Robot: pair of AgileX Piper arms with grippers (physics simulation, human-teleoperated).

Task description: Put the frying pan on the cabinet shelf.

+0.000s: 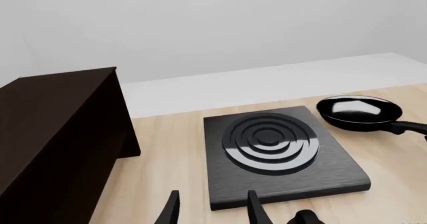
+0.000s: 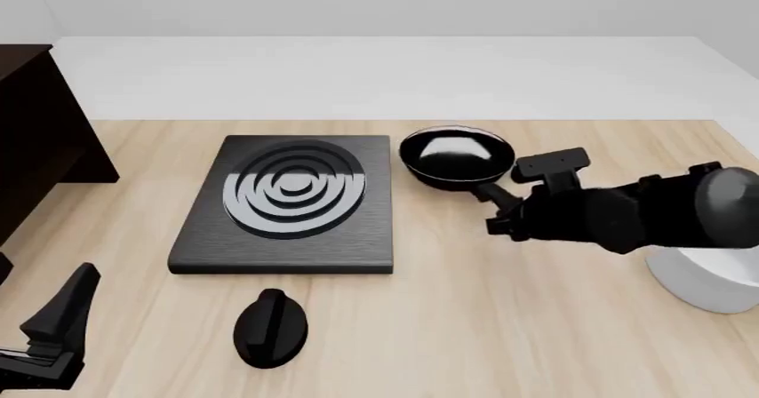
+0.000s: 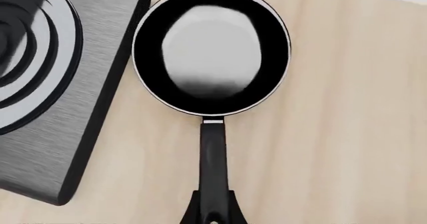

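Observation:
The frying pan (image 2: 456,155) sits on the table just right of the stove plate, its handle (image 3: 213,154) pointing back toward my right arm. It also shows in the left wrist view (image 1: 359,112). My right gripper (image 3: 213,208) has its fingers pressed against both sides of the handle's end; it also shows in the front view (image 2: 499,210). The dark cabinet (image 2: 34,140) stands at the far left, and only its outer top and side (image 1: 60,134) show; its shelf is not visible. My left gripper (image 1: 212,211) is open and empty near the front left (image 2: 53,327).
A black square stove plate (image 2: 291,201) with silver rings lies mid-table between cabinet and pan. A black knob (image 2: 270,327) lies in front of it. A white bowl (image 2: 709,282) stands at the right, partly behind my right arm.

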